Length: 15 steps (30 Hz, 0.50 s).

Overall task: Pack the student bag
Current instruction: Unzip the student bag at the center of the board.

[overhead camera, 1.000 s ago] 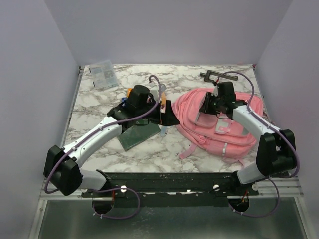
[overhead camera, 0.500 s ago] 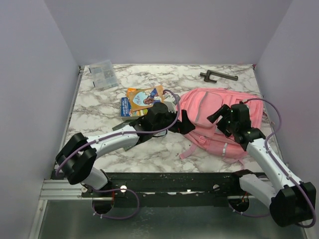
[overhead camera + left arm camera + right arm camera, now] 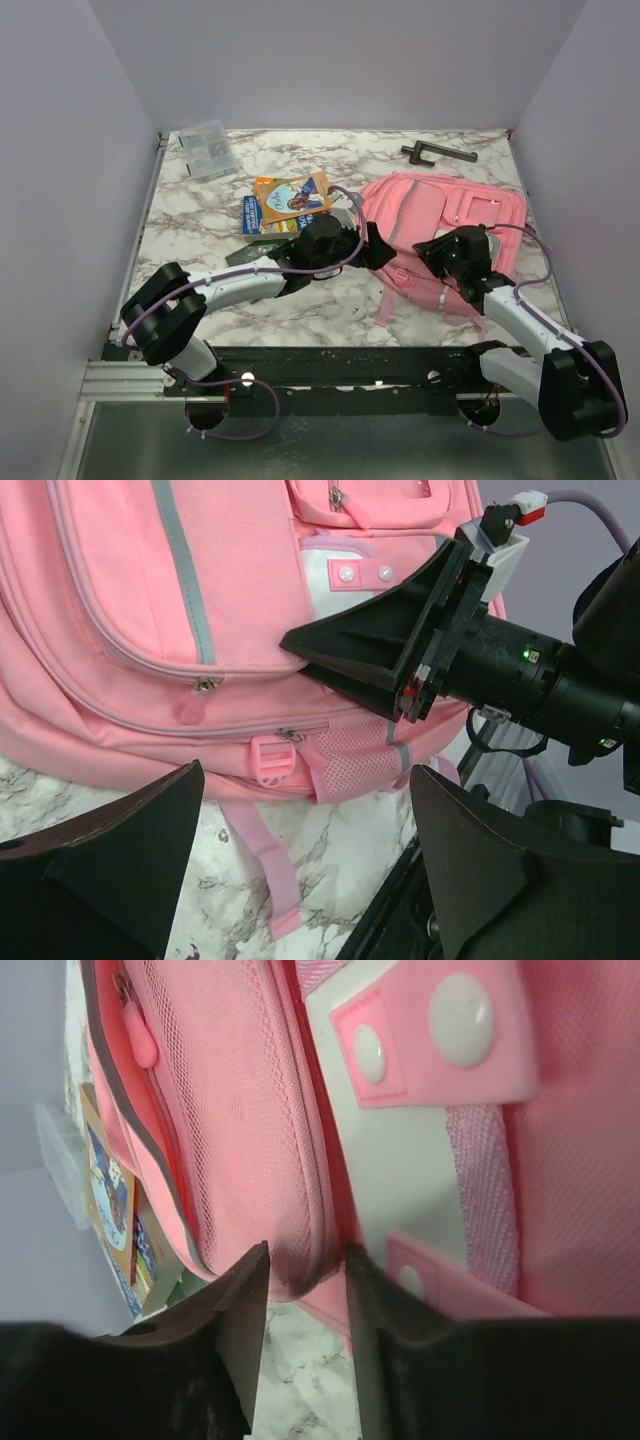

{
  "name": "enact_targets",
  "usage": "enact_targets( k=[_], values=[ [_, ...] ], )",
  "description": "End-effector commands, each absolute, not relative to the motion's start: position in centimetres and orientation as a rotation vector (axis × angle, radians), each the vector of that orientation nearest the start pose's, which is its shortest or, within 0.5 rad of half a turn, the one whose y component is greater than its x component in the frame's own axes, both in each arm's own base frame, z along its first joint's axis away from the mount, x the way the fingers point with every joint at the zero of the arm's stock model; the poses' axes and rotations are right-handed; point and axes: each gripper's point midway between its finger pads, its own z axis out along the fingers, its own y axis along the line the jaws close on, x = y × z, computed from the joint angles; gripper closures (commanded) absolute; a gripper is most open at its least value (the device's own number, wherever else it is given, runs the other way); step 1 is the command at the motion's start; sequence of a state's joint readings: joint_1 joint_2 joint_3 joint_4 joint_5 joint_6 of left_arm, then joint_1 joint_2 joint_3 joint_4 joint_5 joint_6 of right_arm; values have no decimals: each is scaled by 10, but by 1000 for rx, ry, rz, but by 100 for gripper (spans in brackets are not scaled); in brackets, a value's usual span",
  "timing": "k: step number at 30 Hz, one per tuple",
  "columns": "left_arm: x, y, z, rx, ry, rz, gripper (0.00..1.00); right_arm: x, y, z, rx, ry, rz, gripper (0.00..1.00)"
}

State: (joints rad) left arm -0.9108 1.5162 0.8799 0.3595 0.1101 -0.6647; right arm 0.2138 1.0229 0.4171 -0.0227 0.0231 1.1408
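The student bag [image 3: 470, 205] is a pink backpack lying flat at the right of the table, front pockets up. It fills the left wrist view [image 3: 130, 600] and the right wrist view [image 3: 230, 1080]. My right gripper [image 3: 438, 250] is at the bag's near left part, its jaws [image 3: 305, 1275] shut on a raised fold of pink fabric beside a pocket seam. My left gripper [image 3: 388, 252] is just left of the bag, well above the table; its jaws [image 3: 305, 780] are wide open and empty, facing the bag's side and a loose strap [image 3: 255, 870].
Two picture books [image 3: 288, 197] lie left of the bag, with a dark green book [image 3: 243, 256] partly under my left arm. A clear plastic box [image 3: 207, 150] sits at the back left, a dark metal handle [image 3: 438, 152] at the back right. Side walls stand close.
My right gripper has moved lower and toward the bag's near side, its jaws still nearly shut. The bag's near edge and strap have shifted. My left gripper has edged right toward the bag.
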Motion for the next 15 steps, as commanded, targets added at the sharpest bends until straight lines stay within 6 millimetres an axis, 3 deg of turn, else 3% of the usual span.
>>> enact_targets(
  k=[1,3,4,9,15],
  values=[
    [257,-406,172,342,1962,-1106,17,307,103,90,1014,2030,742,73],
    [262,-409,159,324,1997,-1077,24,306,101,91,967,2066,701,95],
    [265,-408,151,306,2025,-1061,27,305,101,94,929,2091,677,99],
    [273,-420,124,337,2111,-1018,30,298,87,117,824,2106,562,99],
    [284,-431,116,363,2133,-973,39,286,93,144,797,2045,659,99]
  ],
)
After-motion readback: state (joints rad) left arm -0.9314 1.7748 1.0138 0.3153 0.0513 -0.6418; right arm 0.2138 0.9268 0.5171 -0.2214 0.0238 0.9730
